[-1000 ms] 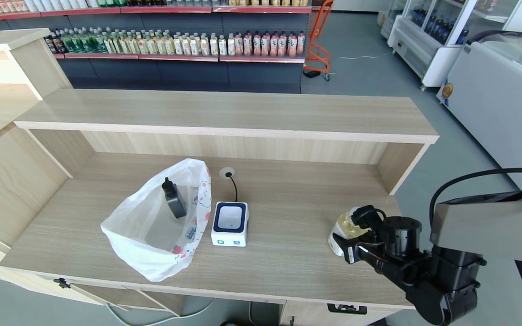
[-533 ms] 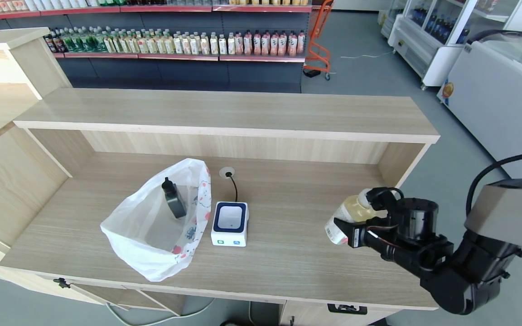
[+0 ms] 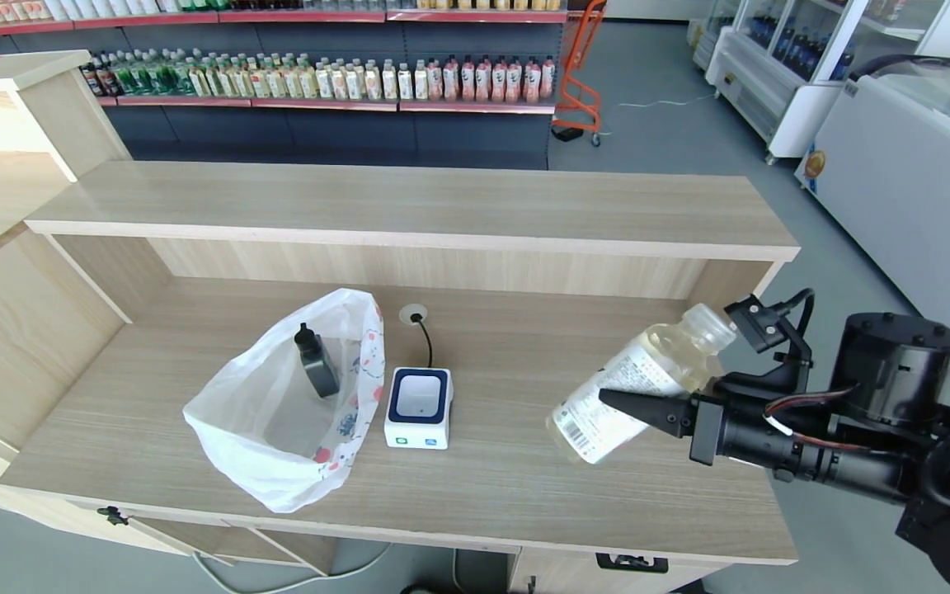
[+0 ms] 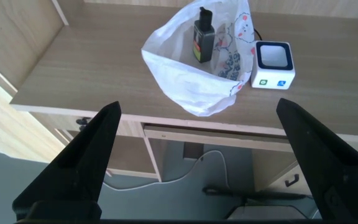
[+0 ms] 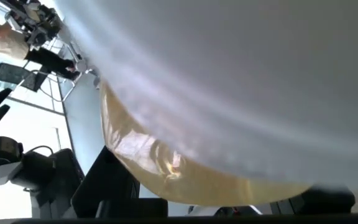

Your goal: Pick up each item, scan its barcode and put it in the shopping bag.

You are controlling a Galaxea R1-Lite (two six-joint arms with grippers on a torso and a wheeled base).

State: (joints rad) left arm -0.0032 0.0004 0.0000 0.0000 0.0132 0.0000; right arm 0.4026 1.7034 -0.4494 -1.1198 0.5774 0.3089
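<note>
The right gripper (image 3: pixel 648 396) has its black fingers clamped around a clear plastic bottle (image 3: pixel 648 367) and holds it above the right part of the pale wood-grain counter (image 3: pixel 508 470). The bottle is tilted, its cap up toward the far right and its base down toward the scanner (image 3: pixel 419 408). It has pale yellow liquid inside and a white label with a barcode near the base. The scanner is a small white box with a dark blue frame around its window and a black cable behind. Just beside it sits the shopping bag (image 3: pixel 236 445), thin crinkled white plastic with red and blue print, gaping open around a dark bottle (image 3: pixel 316 363). The left gripper (image 4: pixel 194 168) hangs off the counter's near edge, its dark fingers spread wide and holding nothing.
</note>
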